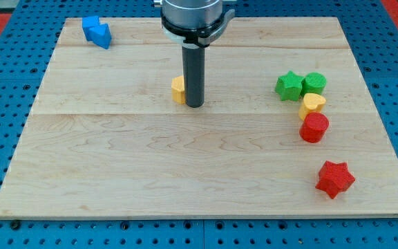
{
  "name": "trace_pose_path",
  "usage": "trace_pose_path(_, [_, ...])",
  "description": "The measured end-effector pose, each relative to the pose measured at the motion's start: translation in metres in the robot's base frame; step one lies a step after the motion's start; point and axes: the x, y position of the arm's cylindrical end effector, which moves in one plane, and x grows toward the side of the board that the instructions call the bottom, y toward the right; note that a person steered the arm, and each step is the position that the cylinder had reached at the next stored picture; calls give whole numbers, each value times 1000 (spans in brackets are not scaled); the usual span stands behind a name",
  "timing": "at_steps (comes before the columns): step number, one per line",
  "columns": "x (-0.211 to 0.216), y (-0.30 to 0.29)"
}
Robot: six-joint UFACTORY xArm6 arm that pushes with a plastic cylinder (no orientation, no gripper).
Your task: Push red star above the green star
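The red star (334, 178) lies at the view's lower right of the wooden board (150, 166). The green star (289, 86) sits at the right, well above the red star, touching a green round block (314, 84). My tip (195, 105) rests on the board near the upper middle, far to the left of both stars. It stands right next to a yellow block (178, 90), which it partly hides.
A yellow heart block (312, 105) and a red round block (314, 128) lie in a column below the green blocks, between the green star and the red star. A blue block (97, 32) sits at the upper left corner.
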Motion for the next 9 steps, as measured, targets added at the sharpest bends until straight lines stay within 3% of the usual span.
trace_pose_path(1, [-3,48])
trace_pose_path(2, [-37,55])
trace_pose_path(3, [-55,-28])
trace_pose_path(4, [12,-67])
trace_pose_path(5, [13,-72])
trace_pose_path(6, [55,-71])
trace_pose_path(7, [77,-141])
trace_pose_path(9, [103,-97])
